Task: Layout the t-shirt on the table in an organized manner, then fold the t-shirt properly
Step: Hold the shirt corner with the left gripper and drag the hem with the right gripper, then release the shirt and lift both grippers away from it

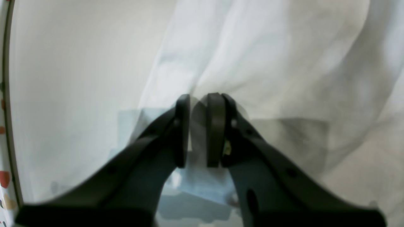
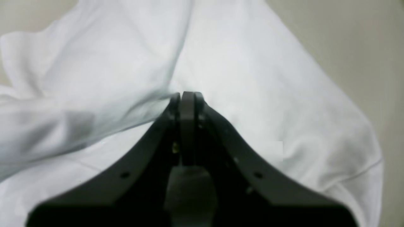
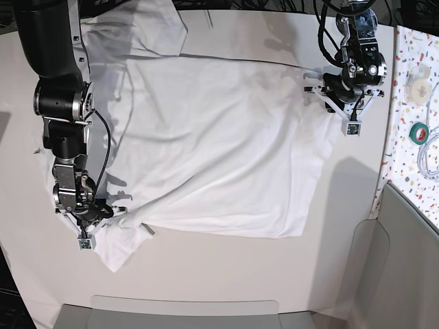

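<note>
Clearly still layout: both the left end effector [image 1: 199, 101] and right end effector [image 2: 187, 96] pinch the t-shirt [image 3: 219, 144] closed. Next, I judge, pull it taut and flatten it on the surface [image 3: 274, 34].

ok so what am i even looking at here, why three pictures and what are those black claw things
It is one robot with two arms, photographed at one moment by three cameras. The base view looks down on a big off-white table where a white t-shirt is spread out, still wrinkled. The other two pictures come from small cameras mounted on each arm's wrist, so they look along the claws.

The claws are grippers, the robot's "hands". The left gripper is nearly closed, with a fold of shirt fabric between its pads; in the overhead picture it is the arm on the right. The right gripper is shut on the cloth too, and appears at the overhead picture's lower left. At the right edge is a speckled panel with tape rolls.
</note>
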{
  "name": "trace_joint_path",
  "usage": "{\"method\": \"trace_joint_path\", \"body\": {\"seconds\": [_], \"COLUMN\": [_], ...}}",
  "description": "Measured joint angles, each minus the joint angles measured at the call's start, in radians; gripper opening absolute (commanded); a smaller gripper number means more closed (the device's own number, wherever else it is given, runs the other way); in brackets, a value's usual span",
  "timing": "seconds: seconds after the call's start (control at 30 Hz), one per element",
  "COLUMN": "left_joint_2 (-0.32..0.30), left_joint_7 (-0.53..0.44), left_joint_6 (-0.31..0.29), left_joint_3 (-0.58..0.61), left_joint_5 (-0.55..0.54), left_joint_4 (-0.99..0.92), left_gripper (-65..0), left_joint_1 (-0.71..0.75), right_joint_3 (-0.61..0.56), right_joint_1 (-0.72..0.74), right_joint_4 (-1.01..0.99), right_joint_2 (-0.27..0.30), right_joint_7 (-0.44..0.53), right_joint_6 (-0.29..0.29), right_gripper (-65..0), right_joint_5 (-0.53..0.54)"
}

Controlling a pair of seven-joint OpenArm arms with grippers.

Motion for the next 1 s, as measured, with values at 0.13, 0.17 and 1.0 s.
{"method": "trace_joint_path", "body": {"seconds": [0.13, 0.17, 1.0], "left_joint_2": [0.002, 0.002, 0.017], "left_joint_7": [0.0, 0.0, 0.219], "left_joint_6": [0.0, 0.0, 0.003], "left_joint_3": [0.0, 0.0, -0.002], "left_joint_5": [0.0, 0.0, 0.021], "left_joint_4": [0.0, 0.0, 0.033], "left_gripper": [-56.7, -56.6, -42.2], "left_joint_1": [-0.001, -0.001, -0.222], "right_joint_3": [0.0, 0.0, -0.005], "right_joint_1": [0.027, 0.038, -0.373], "right_joint_4": [-0.006, -0.007, 1.007], "right_joint_2": [0.0, -0.006, 0.101], "right_joint_7": [-0.021, -0.023, -0.289], "right_joint_6": [-0.016, -0.019, -0.012], "right_gripper": [-65.0, -65.0, -65.0], "right_joint_5": [-0.018, -0.018, 0.554]}}
